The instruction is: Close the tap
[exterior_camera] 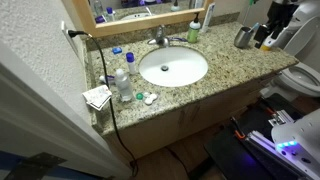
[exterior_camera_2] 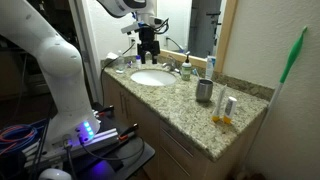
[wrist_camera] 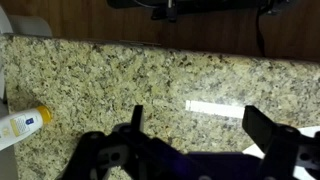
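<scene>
The tap (exterior_camera: 160,38) is a small chrome faucet at the back rim of the oval white basin (exterior_camera: 172,67). Both exterior views show it (exterior_camera_2: 184,68). I cannot tell whether water runs. My gripper (exterior_camera: 275,30) hangs high over the granite counter at the end with the metal cup, well away from the tap, and it also shows in an exterior view (exterior_camera_2: 148,52). In the wrist view my gripper (wrist_camera: 200,130) is open and empty, with granite and a yellow-and-white tube below. The tap is out of the wrist view.
A grey metal cup (exterior_camera: 243,37) (exterior_camera_2: 204,90) and a yellow-and-white tube (exterior_camera_2: 225,108) (wrist_camera: 20,125) stand near the gripper's end. A clear bottle with a blue cap (exterior_camera: 122,82), small items and a black cable (exterior_camera: 105,90) are at the far end. A toilet (exterior_camera: 300,75) is beside the counter.
</scene>
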`<state>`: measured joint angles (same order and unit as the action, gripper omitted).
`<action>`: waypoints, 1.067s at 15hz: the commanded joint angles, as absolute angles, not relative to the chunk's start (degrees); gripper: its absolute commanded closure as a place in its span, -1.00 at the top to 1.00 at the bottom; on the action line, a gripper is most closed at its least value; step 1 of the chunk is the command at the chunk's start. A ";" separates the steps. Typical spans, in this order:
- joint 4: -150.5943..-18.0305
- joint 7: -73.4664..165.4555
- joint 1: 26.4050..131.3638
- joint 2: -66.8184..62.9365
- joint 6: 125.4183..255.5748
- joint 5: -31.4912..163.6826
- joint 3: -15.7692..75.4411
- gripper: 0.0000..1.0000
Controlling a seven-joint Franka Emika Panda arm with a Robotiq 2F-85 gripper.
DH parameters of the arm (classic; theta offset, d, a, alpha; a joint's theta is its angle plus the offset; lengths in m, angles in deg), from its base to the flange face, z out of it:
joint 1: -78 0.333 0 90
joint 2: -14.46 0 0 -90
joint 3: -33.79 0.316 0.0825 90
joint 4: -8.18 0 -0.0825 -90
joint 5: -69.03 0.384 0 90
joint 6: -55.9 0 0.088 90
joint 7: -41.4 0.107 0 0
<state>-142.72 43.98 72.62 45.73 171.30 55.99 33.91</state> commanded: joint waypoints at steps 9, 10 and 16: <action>-135.42 44.04 78.81 41.46 180.13 58.76 36.88 1.00; -132.83 44.57 79.59 41.53 181.11 58.71 37.93 1.00; -128.22 44.68 81.36 42.47 182.68 59.93 39.08 1.00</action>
<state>-128.30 44.84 81.73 42.47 182.77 59.70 38.75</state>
